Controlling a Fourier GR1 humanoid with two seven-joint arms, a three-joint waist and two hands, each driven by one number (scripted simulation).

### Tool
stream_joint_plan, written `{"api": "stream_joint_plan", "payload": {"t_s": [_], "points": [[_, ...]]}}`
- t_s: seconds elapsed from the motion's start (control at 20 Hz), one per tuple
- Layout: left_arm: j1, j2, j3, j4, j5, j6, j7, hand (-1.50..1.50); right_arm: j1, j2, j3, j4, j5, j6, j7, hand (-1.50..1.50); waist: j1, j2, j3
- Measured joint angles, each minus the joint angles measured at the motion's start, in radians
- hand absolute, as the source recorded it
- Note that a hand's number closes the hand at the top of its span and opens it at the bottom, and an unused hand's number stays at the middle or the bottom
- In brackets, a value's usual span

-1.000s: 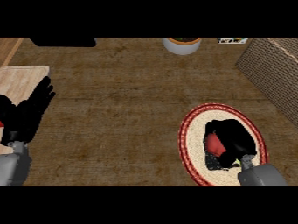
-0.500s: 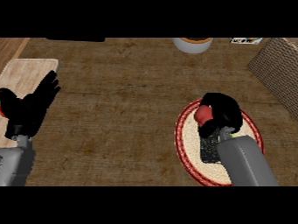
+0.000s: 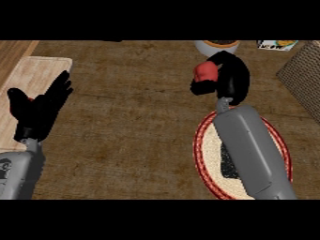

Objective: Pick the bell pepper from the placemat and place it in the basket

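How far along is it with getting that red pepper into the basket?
The pick looks done: the right hand is curled round the red bell pepper, lifted clear of the round placemat. Carrying is in hand. Left: move it right to the wicker basket and let go. The left hand rests open.

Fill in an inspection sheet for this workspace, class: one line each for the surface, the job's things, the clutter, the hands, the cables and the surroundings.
Surface: brown wooden counter, with a pale board lying at its left.
Job's things: red bell pepper held above the counter, off the round red-rimmed placemat; woven basket at the right edge.
Clutter: a white bowl and a small printed card at the far edge.
Hands: right hand curled round the bell pepper; left hand open, resting over the board.
Cables: nothing seen.
Surroundings: a lighter wood strip at the far left.
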State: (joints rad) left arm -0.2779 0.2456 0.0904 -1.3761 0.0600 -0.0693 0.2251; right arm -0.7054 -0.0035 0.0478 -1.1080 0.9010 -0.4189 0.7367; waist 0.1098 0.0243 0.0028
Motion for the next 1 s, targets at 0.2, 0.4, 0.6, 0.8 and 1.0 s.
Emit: {"api": "stream_joint_plan", "payload": {"t_s": [0.2, 0.4, 0.6, 0.8, 1.0], "points": [[-0.007, 0.006, 0.007, 0.015, -0.005, 0.003, -0.004, 0.0, -0.165, 0.001, 0.031, 0.108, 0.069, -0.156, 0.092, 1.5, -0.011, -0.004, -0.003], [-0.003, 0.01, 0.02, 0.016, 0.002, 0.004, 0.001, 0.0, -0.336, -0.001, 0.019, 0.236, 0.153, -0.209, 0.188, 1.5, -0.032, -0.009, -0.004], [0.006, 0.011, 0.027, 0.018, -0.004, 0.014, -0.001, 0.0, -0.477, -0.009, -0.025, 0.359, 0.231, -0.221, 0.257, 1.5, -0.053, -0.012, -0.004], [0.006, 0.013, 0.037, 0.032, -0.004, 0.015, -0.005, 0.0, -0.581, -0.049, -0.073, 0.459, 0.269, -0.218, 0.275, 1.5, -0.067, -0.014, -0.004], [0.005, 0.034, 0.056, 0.025, 0.007, 0.004, 0.002, 0.0, -0.658, -0.114, -0.121, 0.553, 0.29, -0.229, 0.273, 1.5, -0.068, -0.012, -0.004]]}}
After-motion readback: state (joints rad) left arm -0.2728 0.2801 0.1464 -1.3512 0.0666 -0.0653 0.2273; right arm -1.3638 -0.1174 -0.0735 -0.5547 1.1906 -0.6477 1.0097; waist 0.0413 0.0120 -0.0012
